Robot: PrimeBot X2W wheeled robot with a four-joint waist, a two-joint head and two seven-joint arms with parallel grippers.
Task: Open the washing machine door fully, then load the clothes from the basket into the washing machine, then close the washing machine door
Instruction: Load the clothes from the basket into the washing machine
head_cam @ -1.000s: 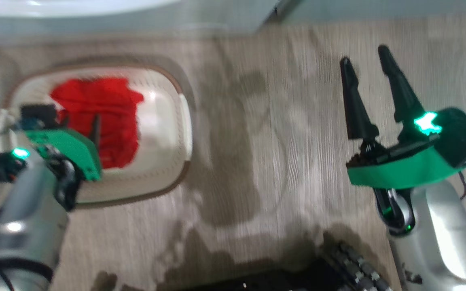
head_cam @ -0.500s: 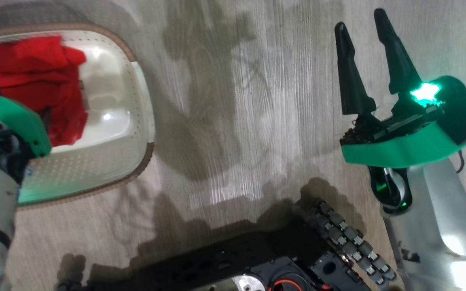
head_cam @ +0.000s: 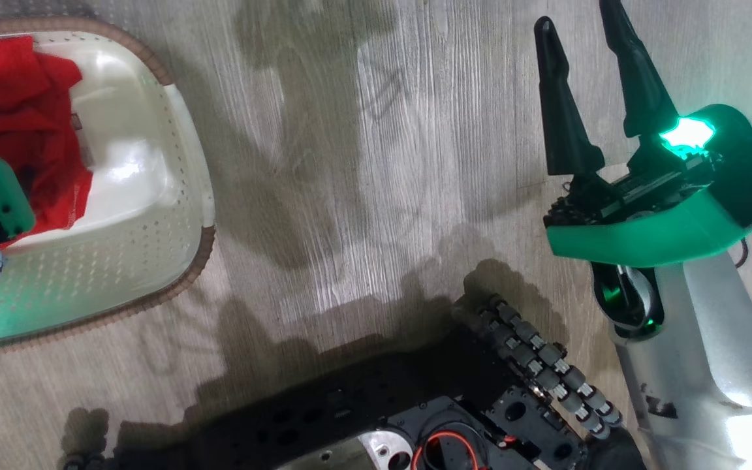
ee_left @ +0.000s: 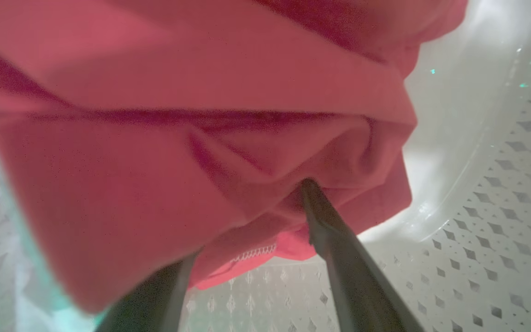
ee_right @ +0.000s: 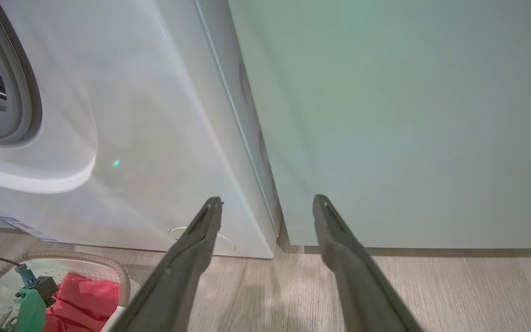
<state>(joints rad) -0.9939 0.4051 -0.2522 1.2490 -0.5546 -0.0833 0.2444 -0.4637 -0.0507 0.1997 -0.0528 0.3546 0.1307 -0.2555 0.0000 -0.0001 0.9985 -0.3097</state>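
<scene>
**Item 1. Robot's black wheeled base** (head_cam: 382,418). Nearest the head camera, on the grey wood-grain floor (head_cam: 350,163).

**Item 2. Left claw** (ee_left: 247,221), two long dark fingers on a green mount. Down inside the basket, jaws wide. One finger (ee_left: 321,221) has its tip pressed into a crease of red cloth. The other runs under the hanging cloth, tip hidden. Nothing is pinched yet.

**Item 3. Right claw** (head_cam: 575,16), same make. Jaws wide and empty, held over bare floor, well apart from the basket.

**Item 4. Cream-white perforated plastic basket with brown rim** (head_cam: 187,215). On the floor at the robot's left.

**Item 5. Bright red thin matte clothes** (head_cam: 17,98). Bunched in the basket against the side farther from the right claw. They lie straight ahead of the left claw and partly between its fingers. The main fold runs across the fingers' line. The left arm is by far the nearer. Judgement: closing the jaws here should gather the fold.

**Item 6. Big white front-loading washing machine** (ee_right: 132,115). Beyond the basket. Its grey rubber seal (ee_right: 26,92) and dark drum mouth are uncovered, so the door is judged open.

**Item 7. Pale green cabinet** (ee_right: 408,115). Stands flush beside the machine, straight ahead of the right claw.
</scene>
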